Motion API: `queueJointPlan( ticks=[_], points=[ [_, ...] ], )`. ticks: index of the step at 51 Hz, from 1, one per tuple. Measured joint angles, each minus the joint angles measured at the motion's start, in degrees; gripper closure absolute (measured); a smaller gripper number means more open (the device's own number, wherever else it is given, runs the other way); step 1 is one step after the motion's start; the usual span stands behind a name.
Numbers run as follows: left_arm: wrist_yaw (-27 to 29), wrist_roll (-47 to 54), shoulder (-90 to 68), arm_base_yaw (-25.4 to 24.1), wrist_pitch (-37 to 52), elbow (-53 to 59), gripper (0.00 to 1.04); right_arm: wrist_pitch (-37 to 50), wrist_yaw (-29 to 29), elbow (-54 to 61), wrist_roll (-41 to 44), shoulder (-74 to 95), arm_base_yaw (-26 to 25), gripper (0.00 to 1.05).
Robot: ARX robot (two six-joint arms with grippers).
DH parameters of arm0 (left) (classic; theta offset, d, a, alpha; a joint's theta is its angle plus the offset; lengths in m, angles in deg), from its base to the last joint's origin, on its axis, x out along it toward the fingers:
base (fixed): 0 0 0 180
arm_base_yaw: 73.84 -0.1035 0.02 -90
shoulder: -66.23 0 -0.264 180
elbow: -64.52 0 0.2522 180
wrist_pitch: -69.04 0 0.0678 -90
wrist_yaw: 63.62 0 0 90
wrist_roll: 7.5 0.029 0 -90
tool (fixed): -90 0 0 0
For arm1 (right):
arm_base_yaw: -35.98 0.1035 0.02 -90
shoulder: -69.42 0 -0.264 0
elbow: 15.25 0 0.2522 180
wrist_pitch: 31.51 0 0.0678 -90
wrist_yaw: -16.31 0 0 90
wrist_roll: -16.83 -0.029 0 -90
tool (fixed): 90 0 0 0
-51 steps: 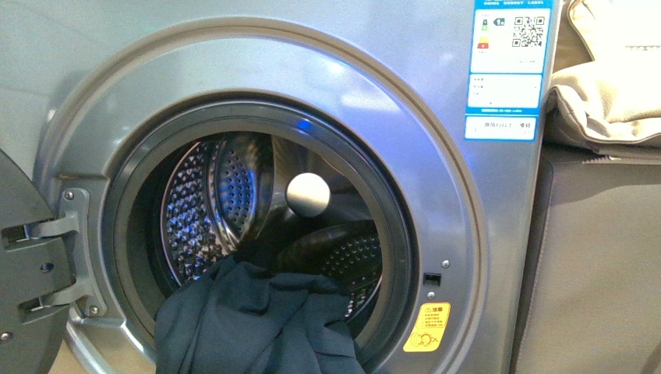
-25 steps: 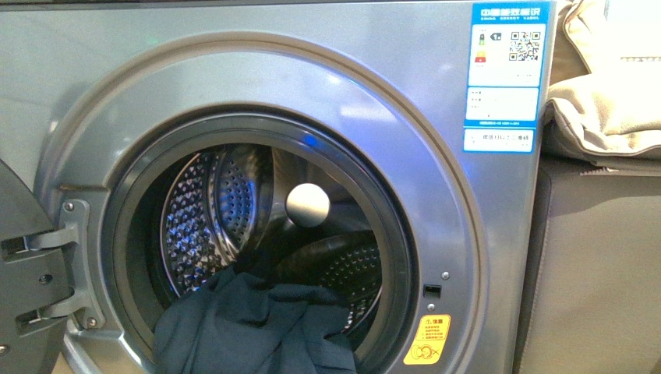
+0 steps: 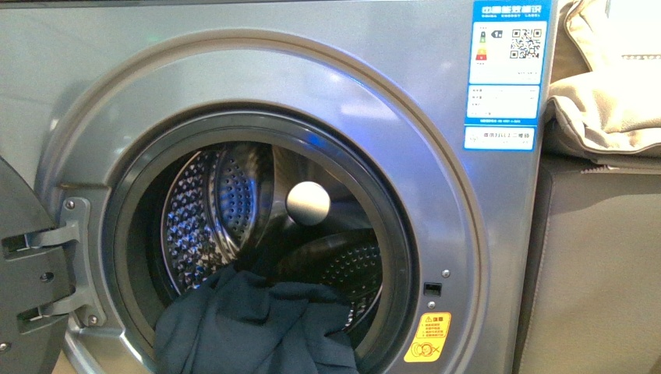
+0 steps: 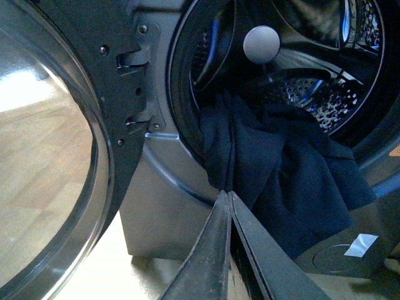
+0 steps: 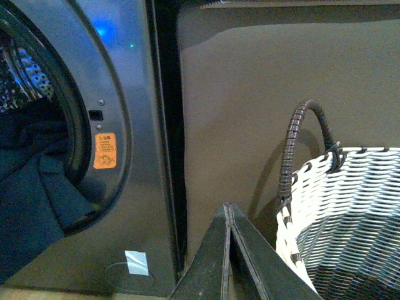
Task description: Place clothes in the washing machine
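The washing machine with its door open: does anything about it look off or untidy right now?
Yes. The clothes are only partly inside the washing machine: the dark garment spills over the rubber gasket and hangs down outside, so the door could not shut cleanly.

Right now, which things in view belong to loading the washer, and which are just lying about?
Job:
- clothes, draped over the porthole lip, half in
- washing machine, door open
- left pincer, shut, empty
- right pincer, shut, empty

Lying about:
- wicker basket
- beige padded fabric
- grey-brown cabinet

Beige padded fabric [image 3: 608,93] tops a grey-brown cabinet [image 3: 600,265] — white wicker basket [image 5: 350,219] beside it.
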Motion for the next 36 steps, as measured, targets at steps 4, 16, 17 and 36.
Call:
queueJointPlan(
  ticks=[4, 16, 17, 36],
  points=[
    [0.00, 0.00, 0.00, 0.00, 0.00, 0.00, 1.01, 0.00, 0.00, 0.00, 0.00, 0.00, 0.00, 1.02],
    [0.00, -0.04, 0.00, 0.00, 0.00, 0.00, 0.75, 0.00, 0.00, 0.00, 0.00, 0.00, 0.00, 0.82],
    [0.00, -0.04, 0.00, 0.00, 0.00, 0.00, 0.71, 0.00, 0.00, 0.00, 0.00, 0.00, 0.00, 0.79],
    [0.00, -0.04, 0.00, 0.00, 0.00, 0.00, 0.07, 0.00, 0.00, 0.00, -0.04, 0.00, 0.00, 0.06]
  ],
)
